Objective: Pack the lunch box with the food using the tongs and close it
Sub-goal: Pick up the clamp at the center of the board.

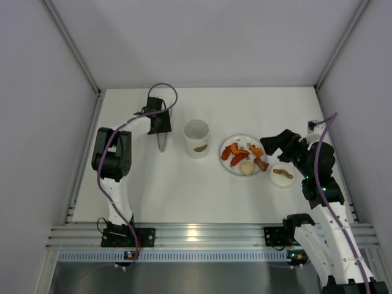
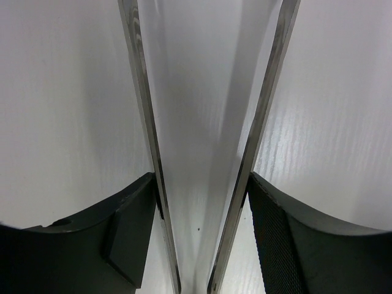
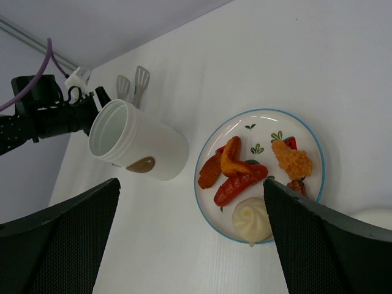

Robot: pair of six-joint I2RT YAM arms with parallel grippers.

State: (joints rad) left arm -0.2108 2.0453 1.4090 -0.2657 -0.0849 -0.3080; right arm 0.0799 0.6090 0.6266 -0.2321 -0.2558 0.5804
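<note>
Two containers: contents?
— The left gripper pinches the tongs. The lunch box, upright, uncovered, nine o'clock from the plate, shows only white inside. The food lies on the plate; right gripper, fingers spread, hovers at its three o'clock.

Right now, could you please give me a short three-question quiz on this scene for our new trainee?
1. True or false: the lid already sits on the lunch box.
2. What does the left hand hold? A) a fork B) the tongs C) a cloth
3. On what does the pale bun lie?
Key: 1 false, the lid lies beside the plate and the lunch box stands open; 2 B; 3 on the plate.
</note>
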